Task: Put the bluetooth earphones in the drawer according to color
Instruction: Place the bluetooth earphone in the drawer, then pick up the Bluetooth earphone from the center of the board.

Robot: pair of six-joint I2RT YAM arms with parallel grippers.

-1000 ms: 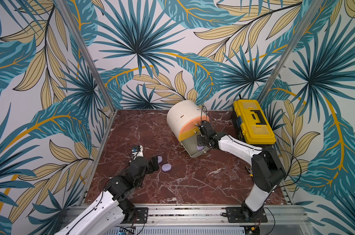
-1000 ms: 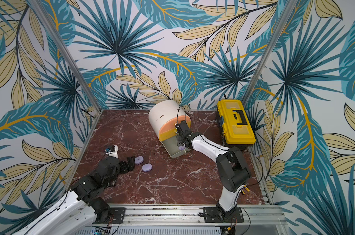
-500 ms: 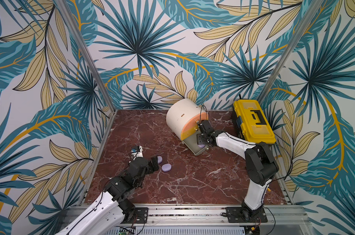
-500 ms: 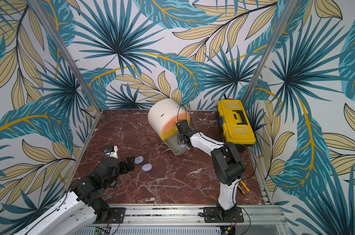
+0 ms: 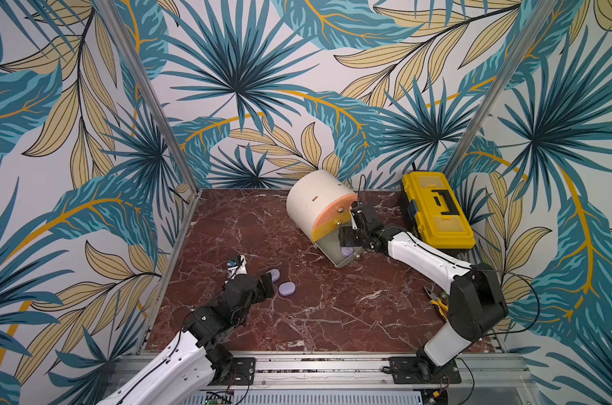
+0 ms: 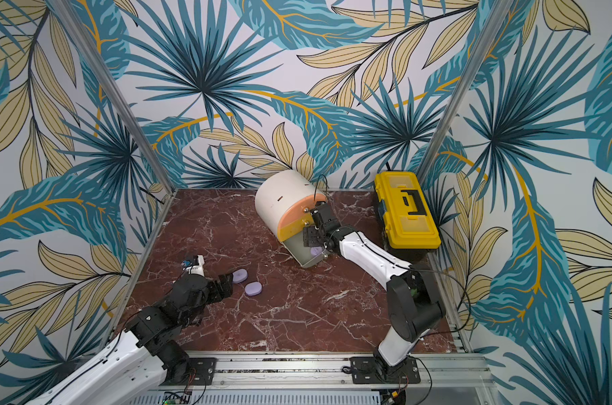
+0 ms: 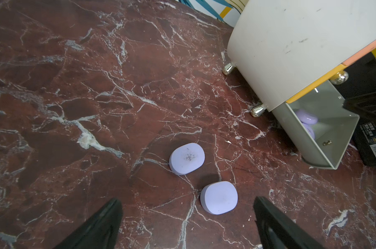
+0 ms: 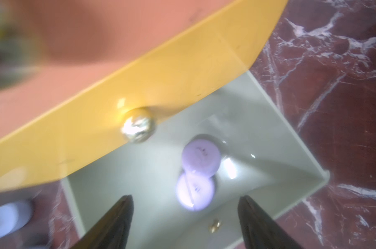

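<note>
The cream round-topped cabinet (image 5: 318,200) stands at the back, its bottom grey drawer (image 5: 332,245) pulled out. Two lilac bluetooth earphones (image 8: 201,157) (image 8: 195,191) lie inside it, one overlapping the other. My right gripper (image 5: 350,227) hovers just over that drawer, open, with nothing between its fingers (image 8: 116,215). Two more lilac cases (image 5: 274,274) (image 5: 286,288) rest on the marble at front left. My left gripper (image 5: 267,282) sits low just to the left of them, open and empty; in the left wrist view the nearer case (image 7: 219,197) lies just ahead of the jaws.
A yellow-and-black toolbox (image 5: 436,210) stands at the back right beside the right arm. Pliers (image 5: 436,301) lie by the right edge near that arm's elbow. The peach and yellow drawers (image 8: 161,75) are shut, and metal posts mark the back corners.
My right gripper has spread its jaws wider above the grey drawer, and its elbow has swung. The lilac case under it lies free in the drawer. The left arm has stayed still.
</note>
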